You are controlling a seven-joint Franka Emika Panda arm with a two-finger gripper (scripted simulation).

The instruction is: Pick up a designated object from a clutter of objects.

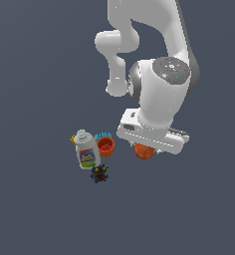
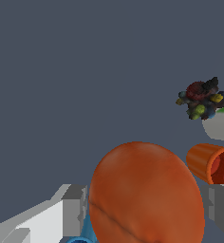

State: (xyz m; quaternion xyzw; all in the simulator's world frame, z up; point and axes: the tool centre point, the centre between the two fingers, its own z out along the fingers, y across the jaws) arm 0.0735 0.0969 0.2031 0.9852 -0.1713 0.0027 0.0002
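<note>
The orange-red ball (image 1: pixel 145 152) lies on the dark floor directly beneath my gripper (image 1: pixel 146 148), half hidden by the hand in the exterior view. In the wrist view the ball (image 2: pixel 147 194) fills the space between my two grey fingers (image 2: pixel 76 209), and my gripper (image 2: pixel 148 213) straddles it. One finger sits at the ball's edge; a thin gap shows at the other, so the jaws look open. The rest of the clutter lies towards the exterior view's left.
A white bottle (image 1: pixel 87 152) with a blue-yellow label stands beside an orange ribbed cup (image 1: pixel 106 146) and a light-blue ridged thing. A dark multicoloured toy (image 1: pixel 99 174) lies just below them. The orange cup (image 2: pixel 211 163) is close to the ball.
</note>
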